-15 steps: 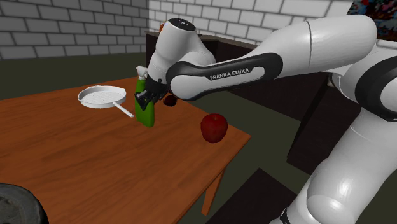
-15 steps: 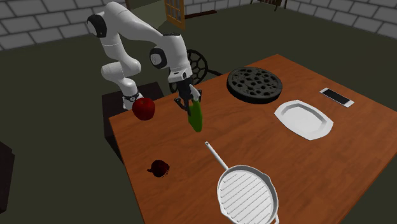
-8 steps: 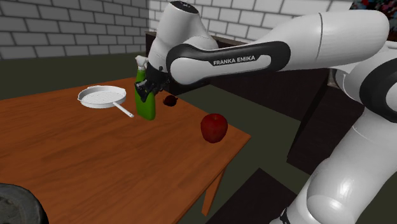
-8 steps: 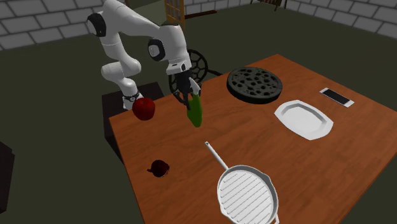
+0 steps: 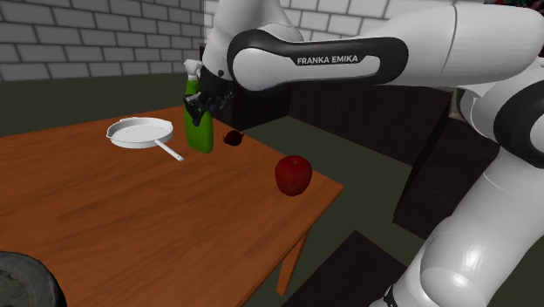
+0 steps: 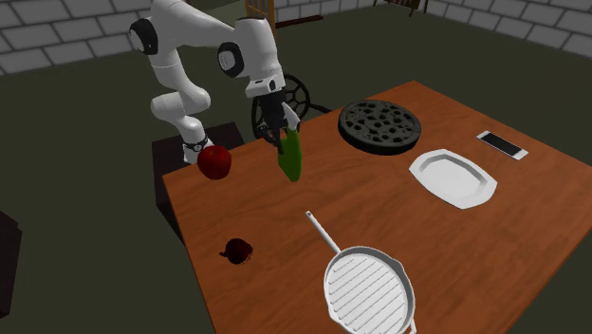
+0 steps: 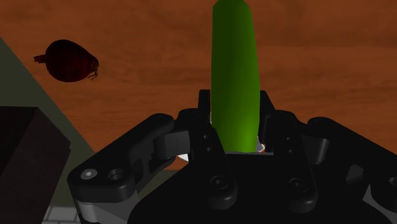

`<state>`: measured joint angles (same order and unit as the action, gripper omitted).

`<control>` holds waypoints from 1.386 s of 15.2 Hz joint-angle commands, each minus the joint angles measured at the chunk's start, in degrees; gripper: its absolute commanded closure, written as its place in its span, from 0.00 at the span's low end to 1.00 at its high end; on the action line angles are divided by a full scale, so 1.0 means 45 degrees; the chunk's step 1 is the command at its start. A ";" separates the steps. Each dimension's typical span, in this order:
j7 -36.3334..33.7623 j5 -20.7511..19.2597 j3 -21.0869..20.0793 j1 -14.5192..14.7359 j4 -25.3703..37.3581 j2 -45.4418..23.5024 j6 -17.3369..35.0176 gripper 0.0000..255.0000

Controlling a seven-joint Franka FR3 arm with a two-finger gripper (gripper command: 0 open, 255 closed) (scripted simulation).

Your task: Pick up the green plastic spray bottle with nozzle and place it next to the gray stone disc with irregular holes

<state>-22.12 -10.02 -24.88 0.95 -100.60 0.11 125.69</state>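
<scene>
A brown wooden worktop (image 6: 398,237) carries everything. The white arm (image 6: 180,38) reaches over the corner of it nearest the stand, its forearm crossing the upper part of the shoulder view.

On the worktop, a white ridged pan (image 6: 368,289) with a long handle lies at the second exterior view's lower edge. The dark grey disc (image 6: 379,125), pitted with irregular holes, lies near the far edge. A white plate (image 6: 453,176) sits just beside the disc, toward that view's right. A red apple (image 6: 214,161) stands at the corner by the stand.

The green spray bottle (image 6: 291,159) hangs above the worktop, clear of the wood. In the second exterior view it is between the apple and the disc, apart from both. It is tilted there, with its base pointing down. In the shoulder view its pale nozzle rises just above the gripper (image 5: 199,103), and its green body (image 5: 200,135) hangs below.

The fingers (image 7: 205,124) are clenched on the bottle's upper part, one on each side. In the wrist view the green body (image 7: 234,70) runs straight out from between them, over bare wood.

A thin white phone (image 6: 501,144) lies beyond the plate. A small dark red thing (image 6: 237,250) rests near the worktop's edge, well apart from the bottle.
</scene>
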 commanded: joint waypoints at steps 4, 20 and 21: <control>0.0104 0.0032 -0.0032 0.0032 0.0975 -0.0090 -0.0895 1.00; 0.0284 -0.0284 -0.0206 0.0268 0.4783 -0.0979 -0.3916 1.00; 0.0286 -0.0333 -0.0223 0.0300 0.5078 -0.1076 -0.4127 1.00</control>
<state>-20.87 -11.33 -25.81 2.17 -79.14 -4.37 108.20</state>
